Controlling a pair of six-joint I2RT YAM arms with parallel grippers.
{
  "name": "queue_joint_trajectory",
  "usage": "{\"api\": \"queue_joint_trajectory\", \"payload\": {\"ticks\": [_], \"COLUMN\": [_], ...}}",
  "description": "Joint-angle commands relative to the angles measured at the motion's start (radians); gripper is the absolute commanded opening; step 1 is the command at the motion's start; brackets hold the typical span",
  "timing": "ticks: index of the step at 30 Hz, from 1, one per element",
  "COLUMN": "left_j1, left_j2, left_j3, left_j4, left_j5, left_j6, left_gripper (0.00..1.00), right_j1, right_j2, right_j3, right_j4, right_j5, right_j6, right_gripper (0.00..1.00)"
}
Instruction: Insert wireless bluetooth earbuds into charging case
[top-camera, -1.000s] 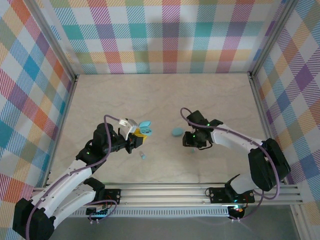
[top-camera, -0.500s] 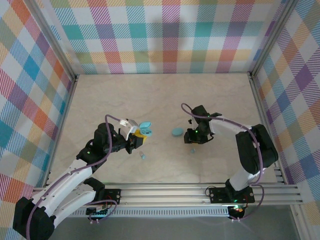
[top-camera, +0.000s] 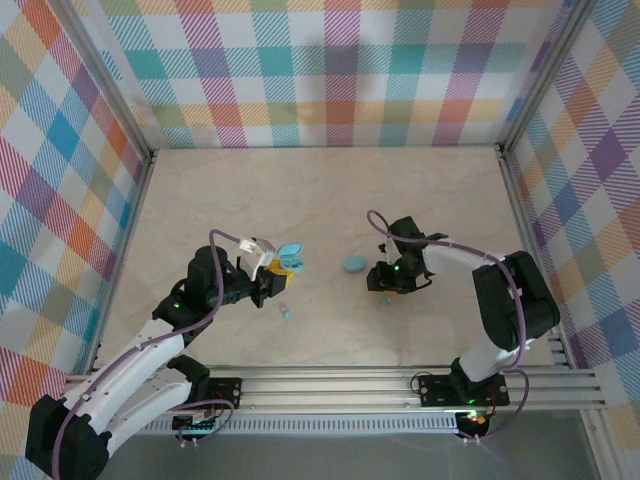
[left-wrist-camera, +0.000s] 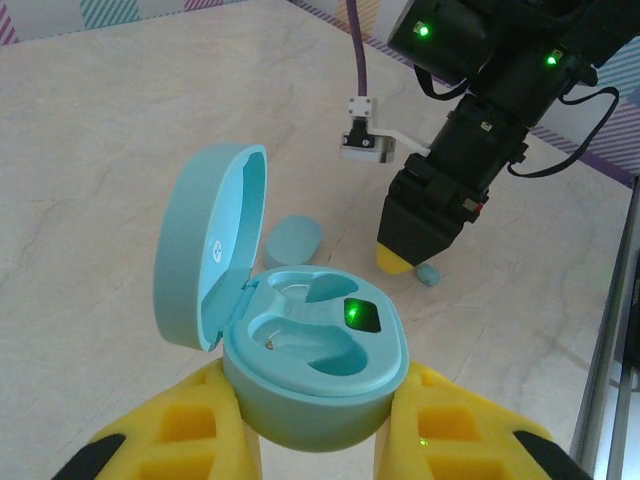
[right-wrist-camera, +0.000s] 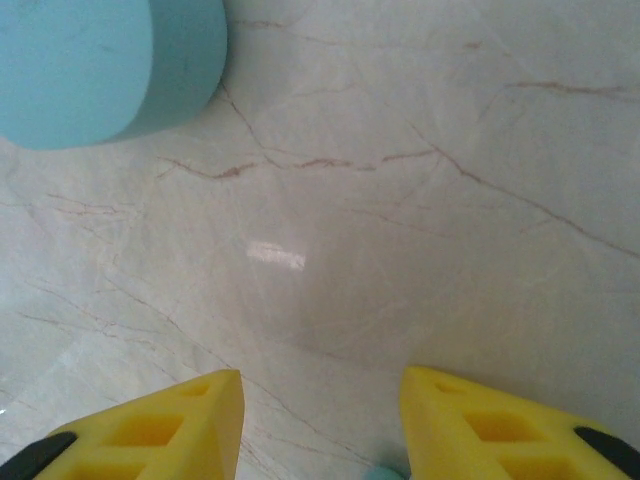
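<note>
**OPERATOR:** What is the left side holding?

**SPOTTER:** Your left gripper (left-wrist-camera: 320, 430) pinches the charging case (left-wrist-camera: 318, 345) by its base. The yellow fingers (left-wrist-camera: 185, 435) press in on either side, the lid (left-wrist-camera: 205, 250) is swung open, and a green light (left-wrist-camera: 352, 313) glows inside.

**OPERATOR:** And the right?

**SPOTTER:** Your right gripper (right-wrist-camera: 320, 410) points down at the worktop (top-camera: 300, 190), jaws spread, with bare marble between them. One earbud (left-wrist-camera: 428, 273) lies just beside its tip. A second earbud (top-camera: 286, 312) rests on the worktop near your left gripper, apart from the case. A round blue disc (top-camera: 354, 264) sits between the two arms, just left of the right gripper.

**OPERATOR:** Anything seated in the case?

**SPOTTER:** From your left wrist camera, I can see that both wells are empty.
</note>
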Motion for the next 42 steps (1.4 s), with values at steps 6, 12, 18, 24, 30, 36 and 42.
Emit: {"api": "queue_joint_trajectory", "payload": {"ticks": [6, 12, 18, 24, 30, 36, 42], "left_j1": [-0.012, -0.012, -0.012, -0.012, -0.011, -0.012, -0.012], "left_j2": [-0.005, -0.007, -0.023, -0.041, -0.045, -0.047, -0.045], "left_j3": [0.002, 0.008, 0.003, 0.002, -0.001, -0.003, -0.001], "left_j4": [0.011, 0.010, 0.003, -0.011, -0.009, -0.009, -0.010], "left_j5": [0.008, 0.013, 0.014, 0.014, 0.013, 0.013, 0.009], "left_j6": [0.017, 0.017, 0.016, 0.014, 0.013, 0.013, 0.012], "left_gripper": [0.11, 0.11, 0.11, 0.11, 0.11, 0.11, 0.11], "right_j1": [0.003, 0.003, 0.006, 0.008, 0.005, 0.003, 0.003], "right_j2": [-0.088, -0.152, -0.189, -0.205, -0.235, -0.240, -0.188], "right_j3": [-0.084, -0.108, -0.156, -0.161, -0.152, -0.150, -0.120], "right_j4": [-0.102, -0.124, -0.061, -0.058, -0.106, -0.099, -0.108], "right_j5": [-0.033, -0.023, -0.105, -0.126, -0.031, 0.038, 0.078], "right_j6": [0.068, 0.102, 0.135, 0.151, 0.176, 0.160, 0.088], "right_gripper": [0.48, 0.49, 0.50, 0.50, 0.49, 0.39, 0.39]}}
